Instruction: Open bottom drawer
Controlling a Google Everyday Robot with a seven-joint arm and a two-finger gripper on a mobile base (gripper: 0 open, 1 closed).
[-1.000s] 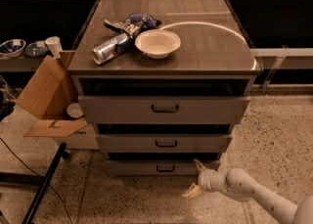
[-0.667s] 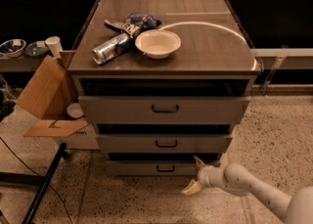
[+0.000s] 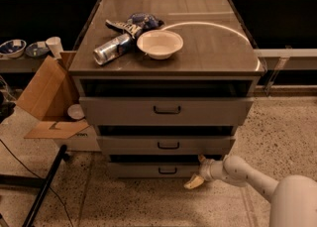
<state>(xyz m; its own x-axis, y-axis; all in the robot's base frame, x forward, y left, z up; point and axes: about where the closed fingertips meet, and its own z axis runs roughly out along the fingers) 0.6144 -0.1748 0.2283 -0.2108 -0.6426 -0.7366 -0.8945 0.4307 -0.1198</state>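
So the bottom drawer (image 3: 148,170) was the lowest of the three grey fronts, right down by the speckled floor (image 3: 124,201), also the shallowest and narrowest one, with its little black bar handle (image 3: 167,170) dead centre. It sat set back under the middle drawer (image 3: 129,145), with a dark gap between them, and looked pushed in as far as I could tell. The gripper (image 3: 197,171) was at the right end of that front, to the right of the handle and not on it. Its fingers (image 3: 193,183) were spread, one up near the drawer's top right corner and the tan one down near the floor, pinching nothing. The white arm (image 3: 247,176) ran off toward the lower right. Above was the big top drawer (image 3: 124,110). On the table (image 3: 213,47) sat a white bowl (image 3: 159,43), a can (image 3: 111,49) lying on its side just beside it, and a blue bag (image 3: 141,22) behind them. An open cardboard box (image 3: 47,94) stood off to the left.
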